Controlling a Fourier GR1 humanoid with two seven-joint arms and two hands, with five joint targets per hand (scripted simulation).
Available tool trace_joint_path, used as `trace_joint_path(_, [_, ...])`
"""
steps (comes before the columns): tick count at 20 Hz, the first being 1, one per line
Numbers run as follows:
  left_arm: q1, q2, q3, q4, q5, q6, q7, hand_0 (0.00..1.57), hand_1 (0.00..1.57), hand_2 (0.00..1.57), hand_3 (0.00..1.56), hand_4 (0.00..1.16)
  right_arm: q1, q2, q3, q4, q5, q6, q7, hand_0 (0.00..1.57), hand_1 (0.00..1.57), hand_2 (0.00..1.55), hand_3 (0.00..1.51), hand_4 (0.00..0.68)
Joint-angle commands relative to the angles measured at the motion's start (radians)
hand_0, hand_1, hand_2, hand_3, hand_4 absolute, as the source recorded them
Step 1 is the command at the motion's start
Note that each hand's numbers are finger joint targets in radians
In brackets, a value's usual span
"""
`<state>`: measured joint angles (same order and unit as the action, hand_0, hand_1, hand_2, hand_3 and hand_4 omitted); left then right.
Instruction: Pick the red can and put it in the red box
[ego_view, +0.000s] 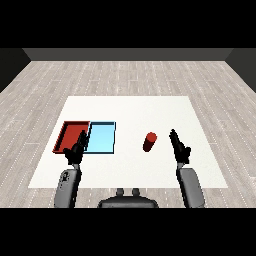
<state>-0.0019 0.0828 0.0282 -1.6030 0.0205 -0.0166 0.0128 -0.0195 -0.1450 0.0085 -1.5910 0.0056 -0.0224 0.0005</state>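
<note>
The red can (149, 142) stands on the white table (150, 107), near the right hand (180, 148) at its nine o'clock, and well apart from the red tray (70, 135). Right fingers straight, holding nothing; left hand (76, 150) relaxed over the trays' near edge. The can looks light, rigid and smooth, so curl around its middle.
</note>
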Motion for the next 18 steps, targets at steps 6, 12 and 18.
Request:
trace_joint_path(6, [-0.009, -0.006, 0.004, 0.036, -0.060, 0.032, 0.006, 0.00, 0.00, 0.00, 0.00, 0.00, -0.043, 0.000, -0.073, 0.126, -0.024, 0.066, -0.031, 0.00, 0.00, 0.00, 0.00, 0.000])
trace_joint_path(12, [-0.059, -0.036, 0.044, 0.013, 0.001, 0.005, -0.322, 0.00, 0.00, 0.00, 0.00, 0.00, -0.027, -0.004, -0.122, 0.024, -0.214, 0.216, -0.207, 0.00, 0.00, 0.00, 0.00, 0.000])
trace_joint_path(18, [0.042, -0.012, 0.062, 0.023, 0.040, -0.051, -0.434, 0.00, 0.00, 0.00, 0.00, 0.00, 0.075, -0.016, -0.134, 0.091, -0.173, 0.279, -0.359, 0.00, 0.00, 0.00, 0.00, 0.000])
